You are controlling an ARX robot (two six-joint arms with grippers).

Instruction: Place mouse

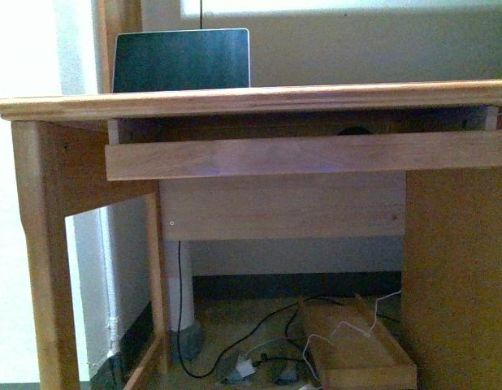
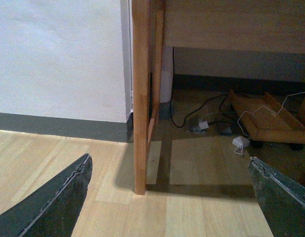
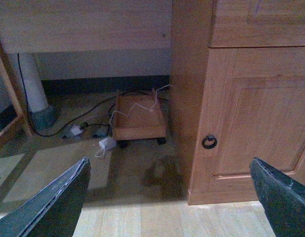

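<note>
my left gripper (image 2: 168,162) and right gripper (image 3: 169,162) hang low before the light wooden desk (image 1: 251,99), both spread wide and empty, ready to pick. the small dark grey dome-shaped mouse (image 1: 354,130), i think, sits in the pull-out wooden tray (image 1: 300,154); only its top shows.

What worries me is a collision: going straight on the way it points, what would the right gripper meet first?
Most likely the floor: the open right gripper aims down at the shaded patch beside the cabinet corner. Depth is unclear, so that corner could come first; the wheeled tray sits farther back.
</note>
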